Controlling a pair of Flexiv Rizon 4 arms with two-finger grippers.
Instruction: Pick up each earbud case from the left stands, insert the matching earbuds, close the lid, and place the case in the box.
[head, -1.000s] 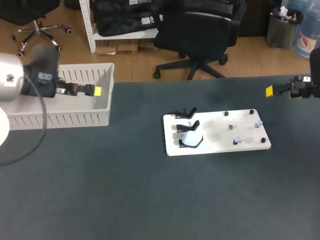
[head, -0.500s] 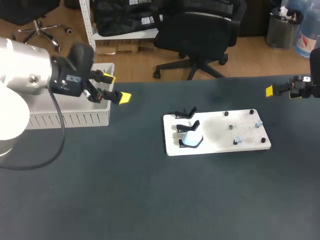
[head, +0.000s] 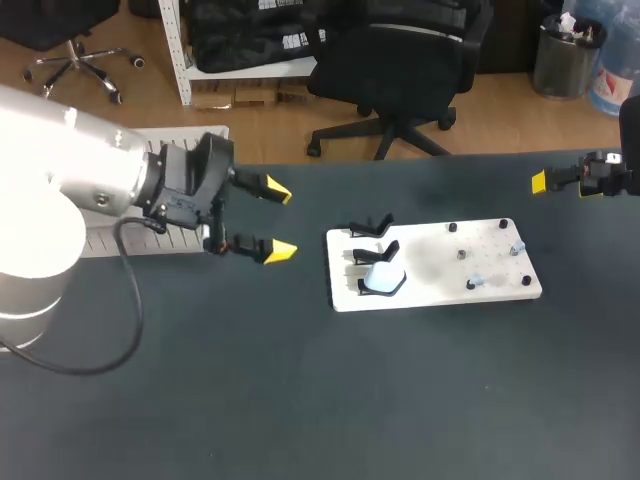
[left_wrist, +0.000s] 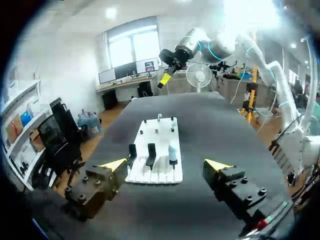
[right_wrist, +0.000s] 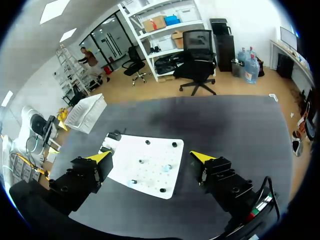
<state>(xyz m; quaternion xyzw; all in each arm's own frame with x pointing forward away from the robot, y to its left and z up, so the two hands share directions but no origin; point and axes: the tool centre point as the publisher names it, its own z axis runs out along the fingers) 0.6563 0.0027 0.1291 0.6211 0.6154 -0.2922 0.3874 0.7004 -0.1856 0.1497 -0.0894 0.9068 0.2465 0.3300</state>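
Observation:
A white earbud case (head: 381, 277) sits on the nearest of three black stands (head: 372, 228) at the left end of a white board (head: 430, 268). Small pale earbuds (head: 476, 280) lie among black pegs on the board's right half. My left gripper (head: 280, 220) hovers open just left of the board with nothing between its fingers. In its wrist view the gripper (left_wrist: 166, 165) faces the stands (left_wrist: 132, 152) and the case (left_wrist: 173, 152) ahead. My right gripper (head: 540, 182) is open and empty, high at the table's far right; from its own view (right_wrist: 151, 156) the board (right_wrist: 145, 167) lies below.
The white slotted box (head: 195, 133) stands at the table's back left, mostly hidden behind my left arm; it shows in the right wrist view (right_wrist: 87, 112). Dark tabletop stretches in front of the board.
My left arm swung from over the box rightward and forward to beside the board, and its fingers turned to stand one behind the other. The right arm stayed still.

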